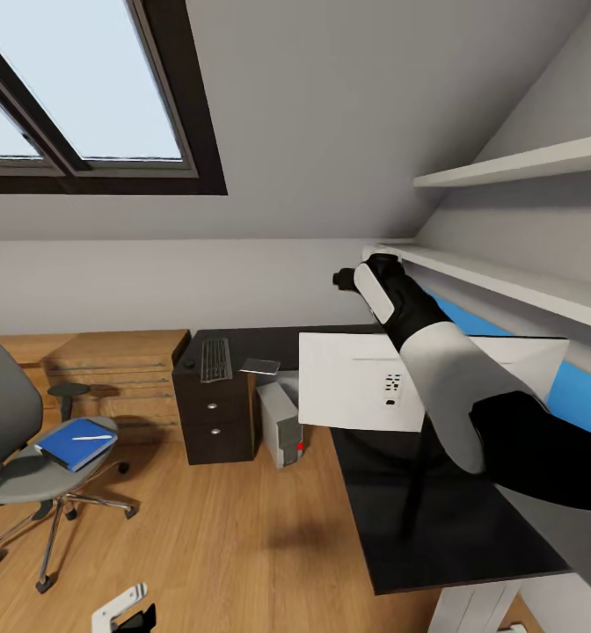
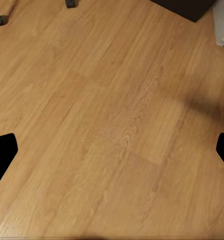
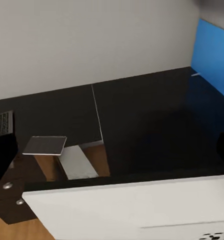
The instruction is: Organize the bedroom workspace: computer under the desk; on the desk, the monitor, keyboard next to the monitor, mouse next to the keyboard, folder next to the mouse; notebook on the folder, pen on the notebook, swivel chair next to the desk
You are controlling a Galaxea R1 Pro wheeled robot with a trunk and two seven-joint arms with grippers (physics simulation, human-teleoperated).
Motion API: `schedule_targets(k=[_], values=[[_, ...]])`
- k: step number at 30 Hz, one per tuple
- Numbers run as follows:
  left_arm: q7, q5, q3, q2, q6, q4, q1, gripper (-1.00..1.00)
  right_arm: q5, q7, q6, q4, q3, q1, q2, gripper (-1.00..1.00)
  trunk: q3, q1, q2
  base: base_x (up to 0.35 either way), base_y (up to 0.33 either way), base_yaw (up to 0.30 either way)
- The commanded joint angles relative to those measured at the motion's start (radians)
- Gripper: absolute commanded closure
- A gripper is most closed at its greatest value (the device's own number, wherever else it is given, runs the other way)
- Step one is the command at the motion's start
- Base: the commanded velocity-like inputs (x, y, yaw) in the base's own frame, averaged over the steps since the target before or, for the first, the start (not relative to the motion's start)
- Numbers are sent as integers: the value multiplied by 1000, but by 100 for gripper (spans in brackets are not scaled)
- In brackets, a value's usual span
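The right gripper (image 1: 344, 279) is raised above the black desk (image 1: 454, 519), its jaw state not discernible. Below it the white monitor (image 1: 357, 387) is seen; farther left lie the keyboard (image 1: 215, 360) and the folder (image 1: 74, 442) on the swivel chair (image 1: 32, 475).

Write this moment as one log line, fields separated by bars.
right pincer: raised over monitor | folder: on swivel chair | keyboard: on desk
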Motion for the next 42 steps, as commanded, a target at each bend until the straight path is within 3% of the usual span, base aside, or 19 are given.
schedule_targets(k=[1,11,29,38,39,42], values=[[9,7,-6,1,0,-2,-1,-100,-10,-4,-4,-7,6,-2,-3,-100,-2,1,-2,0,0,0],[9,6,-7,-1,1,-3,-1,-100,-8,4,-14,-62,5,-4,-13,-100,-2,1,-2,56,15,0],[7,6,-10,-1,1,-3,-1,-100,-8,-21,-14,-57,14,6,-10,-100,-2,1,-2,153,77,0],[7,6,-10,-1,1,-5,-1,-100,-8,-25,-6,-6,18,8,-9,-100,-2,1,-2,34,26,0],[7,6,-10,-1,1,-5,-1,-100,-8,-25,-6,75,18,8,-9,-100,-2,1,-2,8,6,0],[7,6,-10,-1,1,-5,-1,-100,-8,-26,-6,121,19,8,-9,-100,-2,1,-2,4,3,0]])
